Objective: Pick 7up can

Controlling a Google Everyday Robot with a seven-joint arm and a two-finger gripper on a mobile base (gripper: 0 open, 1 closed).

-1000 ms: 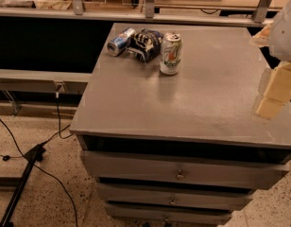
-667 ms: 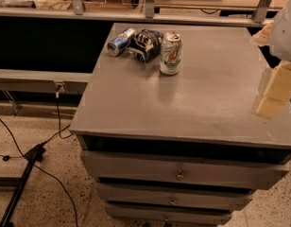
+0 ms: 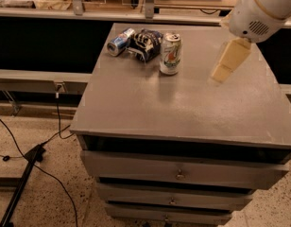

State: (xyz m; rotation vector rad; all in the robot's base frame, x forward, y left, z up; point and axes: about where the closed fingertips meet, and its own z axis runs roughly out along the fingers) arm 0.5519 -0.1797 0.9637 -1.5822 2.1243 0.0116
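7up can [image 3: 170, 54] stood upright in the upper middle of the frame, toward the back of the grey cabinet top [image 3: 183, 112]. Gripper [image 3: 226, 65] hung at upper right, above the surface, well apart from the can. It was spread open. The snack bag [image 3: 146, 44] sat just left of the can, maybe touching, with the blue can [image 3: 120, 41] lying on its side further left.

Risks, as I judged them:
- A low sideways approach could knock the can over or shove it into the bag.
- A wide grasp could catch the bag too.
- An off-centre squeeze on a smooth can could let it slip.
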